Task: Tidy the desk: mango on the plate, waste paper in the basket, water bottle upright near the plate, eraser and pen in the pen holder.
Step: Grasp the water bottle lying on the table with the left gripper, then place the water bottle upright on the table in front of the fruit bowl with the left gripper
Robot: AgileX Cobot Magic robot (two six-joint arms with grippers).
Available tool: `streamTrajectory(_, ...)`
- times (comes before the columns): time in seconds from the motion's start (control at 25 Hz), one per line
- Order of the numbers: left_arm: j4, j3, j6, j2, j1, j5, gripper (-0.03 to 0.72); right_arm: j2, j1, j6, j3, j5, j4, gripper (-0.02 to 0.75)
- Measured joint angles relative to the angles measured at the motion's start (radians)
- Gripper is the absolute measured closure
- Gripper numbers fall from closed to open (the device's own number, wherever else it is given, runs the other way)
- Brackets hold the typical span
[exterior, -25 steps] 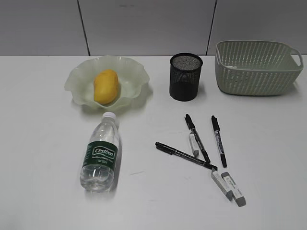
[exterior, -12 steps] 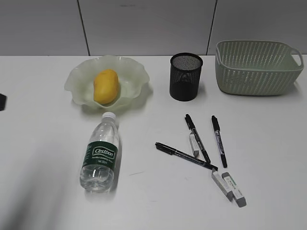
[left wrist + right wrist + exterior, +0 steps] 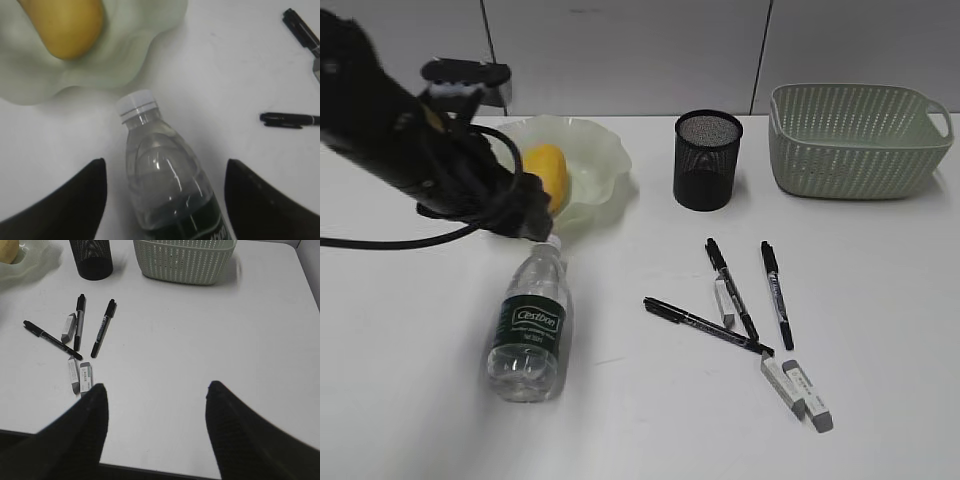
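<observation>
The clear plastic water bottle (image 3: 528,328) with white cap and dark green label lies flat on the white desk (image 3: 410,330), cap just beside the ruffled pale-green glass plate (image 3: 595,160) holding the yellow mango (image 3: 549,170). Bare tabletop surrounds its base. The left gripper (image 3: 165,172), absent a second ago, now straddles the bottle's neck, jaws spread, touching nothing. The right gripper (image 3: 157,390) hangs open over bare desk. Black pens (image 3: 740,292) and erasers (image 3: 798,390) lie well apart, rightward.

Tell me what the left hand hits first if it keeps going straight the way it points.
Probably the water bottle: it lies on its side between the open fingers of the left hand, though depth is unclear.
</observation>
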Motion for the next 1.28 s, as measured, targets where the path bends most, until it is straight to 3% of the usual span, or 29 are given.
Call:
streamTrajectory(0.24, 0.026, -0.152, -0.123, 0.206, -0.001, 0.118, 0.104, 0.0, 0.0, 0.001, 0.0, 0.0, 0.0, 0.271)
streamTrajectory(0.56, 0.048, -0.177, -0.194, 0.295, -0.003, 0.127, 0.102, 0.0, 0.0, 0.001, 0.0, -0.001, 0.0, 0.273)
streamTrajectory(0.68, 0.05, -0.178, -0.219, 0.32, -0.009, 0.133, 0.161, 0.0, 0.0, 0.001, 0.0, -0.001, 0.0, 0.273)
streamTrajectory(0.76, 0.056, -0.179, -0.226, 0.317, -0.009, 0.132, 0.27, 0.0, 0.0, 0.001, 0.0, -0.002, 0.0, 0.273)
streamTrajectory(0.84, 0.067, -0.168, -0.227, 0.298, -0.01, 0.132, 0.28, 0.0, 0.0, 0.001, 0.0, -0.002, 0.001, 0.273)
streamTrajectory(0.92, 0.09, -0.119, -0.227, 0.242, -0.011, 0.094, 0.28, 0.0, 0.0, 0.001, 0.0, -0.002, 0.001, 0.273)
streamTrajectory(1.04, 0.128, 0.054, -0.227, 0.075, -0.013, -0.081, 0.285, 0.0, 0.0, 0.001, 0.0, -0.003, 0.001, 0.273)
streamTrajectory(1.28, 0.308, 0.454, -0.214, -0.226, 0.01, -0.701, 0.298, 0.0, 0.0, 0.001, 0.0, -0.003, 0.001, 0.273)
